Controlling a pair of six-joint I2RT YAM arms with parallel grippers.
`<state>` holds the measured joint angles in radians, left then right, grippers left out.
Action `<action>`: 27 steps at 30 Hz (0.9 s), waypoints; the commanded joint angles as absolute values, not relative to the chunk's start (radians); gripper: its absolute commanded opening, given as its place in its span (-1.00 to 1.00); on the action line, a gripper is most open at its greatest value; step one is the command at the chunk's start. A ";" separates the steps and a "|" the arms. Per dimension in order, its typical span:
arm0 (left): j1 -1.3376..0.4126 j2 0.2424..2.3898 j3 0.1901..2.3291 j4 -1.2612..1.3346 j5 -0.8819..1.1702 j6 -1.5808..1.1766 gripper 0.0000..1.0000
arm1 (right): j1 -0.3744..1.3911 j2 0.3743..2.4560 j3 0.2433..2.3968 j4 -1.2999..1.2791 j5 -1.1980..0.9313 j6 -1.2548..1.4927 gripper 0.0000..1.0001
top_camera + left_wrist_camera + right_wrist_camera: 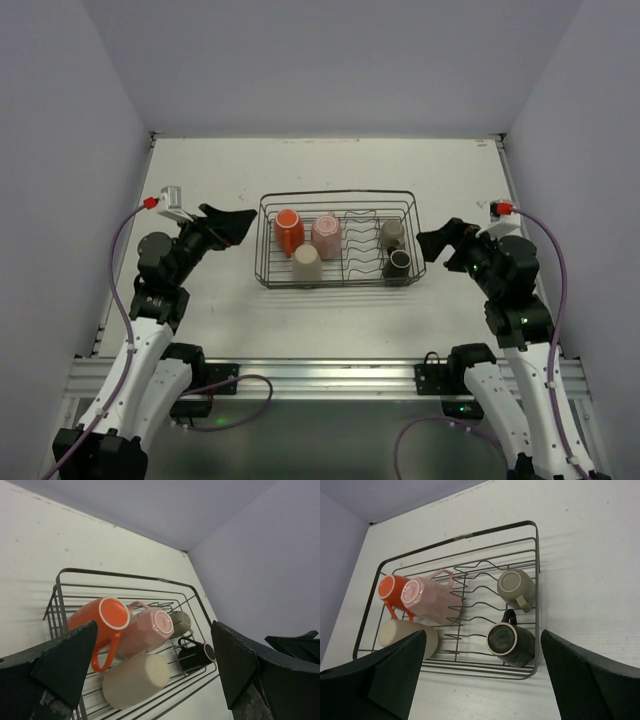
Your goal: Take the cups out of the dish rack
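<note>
The black wire dish rack (266,203) sits mid-table and holds five cups: orange (288,230), pink (326,236), cream-beige (306,264), olive-grey (391,233) and dark brown-black (398,265). My left gripper (235,222) is open and empty just left of the rack. My right gripper (437,245) is open and empty just right of it. The left wrist view shows the orange cup (97,622), pink cup (147,630), cream cup (135,680) and dark cup (195,656). The right wrist view shows the dark cup (512,642) and olive-grey cup (516,588) nearest.
The white table (330,165) is walled at the back and both sides. Wavy plate dividers (360,245) run through the rack's middle between the two groups of cups. Bare table lies in front of the rack (330,320) and behind it.
</note>
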<state>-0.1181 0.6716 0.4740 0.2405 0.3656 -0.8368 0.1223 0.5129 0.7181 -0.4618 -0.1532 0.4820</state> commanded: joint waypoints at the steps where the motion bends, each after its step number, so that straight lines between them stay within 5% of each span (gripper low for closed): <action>1: -0.113 0.693 0.580 0.072 0.348 -0.712 0.98 | 0.123 0.601 0.810 -0.515 -0.201 0.428 0.98; 9: -0.146 0.739 0.756 -0.190 0.201 -0.585 0.89 | 0.380 1.016 1.077 -0.705 -0.008 0.406 0.96; 18: -0.147 0.733 0.782 -0.219 0.212 -0.569 0.91 | 0.399 1.175 1.080 -0.738 0.086 0.422 0.38; 27: -0.147 0.767 0.756 -0.178 0.244 -0.601 0.90 | 0.417 1.255 1.063 -0.764 0.104 0.419 0.40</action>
<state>-0.1398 0.7685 0.7444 -0.1967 0.2180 -0.6010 0.4026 1.2396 1.0672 -0.7410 0.0757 0.4255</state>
